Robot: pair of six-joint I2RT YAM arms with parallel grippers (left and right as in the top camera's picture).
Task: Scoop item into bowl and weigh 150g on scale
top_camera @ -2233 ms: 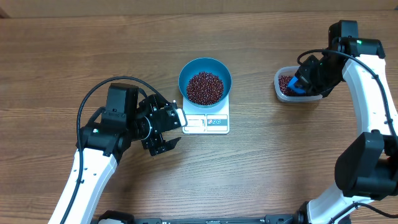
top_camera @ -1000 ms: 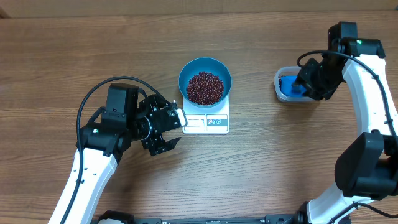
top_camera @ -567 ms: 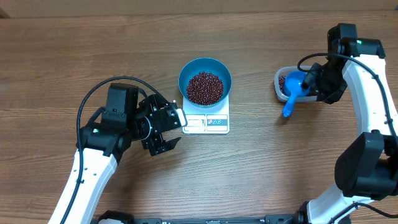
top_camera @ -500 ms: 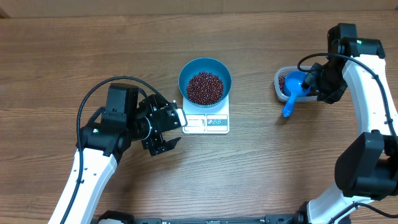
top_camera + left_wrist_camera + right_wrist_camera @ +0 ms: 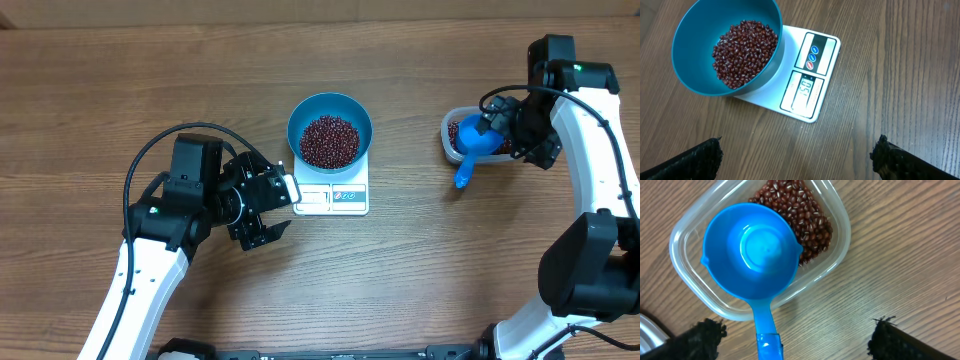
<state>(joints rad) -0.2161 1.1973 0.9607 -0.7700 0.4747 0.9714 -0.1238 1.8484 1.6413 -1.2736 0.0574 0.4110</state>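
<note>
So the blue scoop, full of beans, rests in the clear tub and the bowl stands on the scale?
No: the scoop is empty, as the right wrist view shows. It does rest in the clear tub, and the bowl stands on the scale.

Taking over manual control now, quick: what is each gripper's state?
Left gripper: open, holding nothing.
Right gripper: open, holding nothing; the scoop rests in the tub, just released.

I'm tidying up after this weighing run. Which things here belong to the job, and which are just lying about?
Job's own:
- beans
- bowl holding them
- scale under the bowl

- scoop, unheld, resting in the tub
- tub, holding more beans

Lying about:
- nothing
</note>
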